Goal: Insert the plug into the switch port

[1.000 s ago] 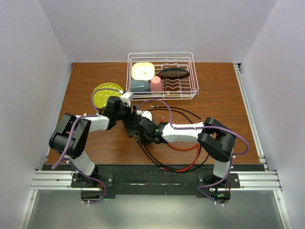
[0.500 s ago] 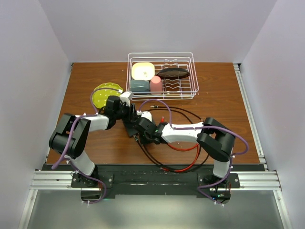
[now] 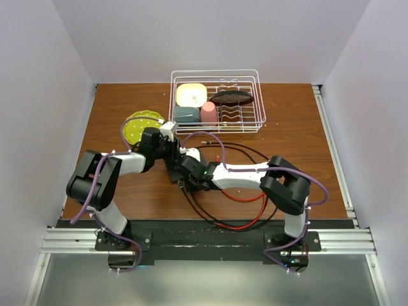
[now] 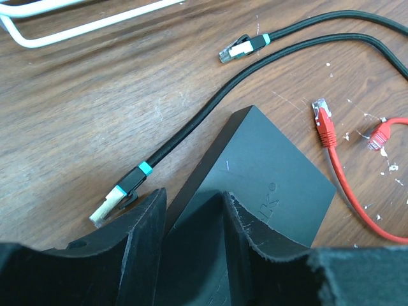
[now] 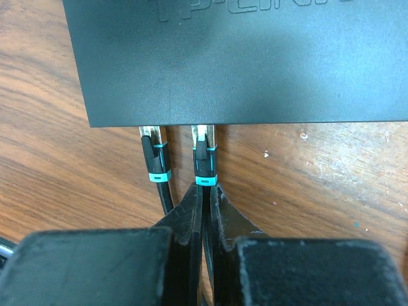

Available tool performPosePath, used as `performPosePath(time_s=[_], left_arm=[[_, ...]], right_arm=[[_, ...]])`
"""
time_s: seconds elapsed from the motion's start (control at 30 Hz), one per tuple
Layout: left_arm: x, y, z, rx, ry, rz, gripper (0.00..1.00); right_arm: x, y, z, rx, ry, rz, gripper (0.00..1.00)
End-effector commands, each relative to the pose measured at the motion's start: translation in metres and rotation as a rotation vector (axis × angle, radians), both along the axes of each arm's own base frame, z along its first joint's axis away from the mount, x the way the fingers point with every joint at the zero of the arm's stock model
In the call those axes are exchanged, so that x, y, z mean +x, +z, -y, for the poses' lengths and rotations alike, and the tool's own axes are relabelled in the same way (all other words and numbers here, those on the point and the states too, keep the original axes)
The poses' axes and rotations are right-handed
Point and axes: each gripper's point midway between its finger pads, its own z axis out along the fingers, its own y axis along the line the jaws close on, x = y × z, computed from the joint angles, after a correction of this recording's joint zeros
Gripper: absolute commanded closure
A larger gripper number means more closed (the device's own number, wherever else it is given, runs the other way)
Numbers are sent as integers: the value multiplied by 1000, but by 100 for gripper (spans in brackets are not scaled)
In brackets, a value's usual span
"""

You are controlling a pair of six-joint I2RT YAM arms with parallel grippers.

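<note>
Black plug (image 5: 204, 155), pinched in right hand (image 5: 205, 189), meets switch (image 5: 242, 57) edge.

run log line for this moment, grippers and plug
left gripper: shut on switch | right gripper: shut on cable behind plug | plug: tip at switch edge, beside second plug | seating: cannot tell

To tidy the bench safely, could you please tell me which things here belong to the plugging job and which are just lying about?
In use: switch, gripped by the left gripper; plug at its port, pinched by the right gripper.
Lying about: red cable, loose black plug, dish rack, green plate.
</note>
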Motion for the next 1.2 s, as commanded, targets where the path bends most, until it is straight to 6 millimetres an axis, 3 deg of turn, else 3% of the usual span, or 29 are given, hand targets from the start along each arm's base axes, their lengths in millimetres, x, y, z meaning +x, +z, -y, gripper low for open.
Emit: performPosePath(time_s=[0.0,0.17,0.2,0.4,0.7,0.83,1.17], left_arm=[[-46,-20,19,-62,-125,-192,62],[-52,-30,19,-63,-123,-245,71],[-54,-34,20,-62,-126,-267,79],[-63,-47,21,-44,-125,-334,100],[-66,-50,9,4,-32,-359,100],[-76,-56,5,-1,-8,-384,100],[-91,-58,5,-22,-8,-417,100]], right_arm=[[40,16,-16,78,-75,122,100],[44,16,-14,89,-94,130,100],[45,18,-15,96,-94,134,100],[56,19,-12,113,-140,152,100],[75,30,3,152,-265,178,100],[79,32,8,157,-285,186,100],[91,37,0,180,-271,234,100]])
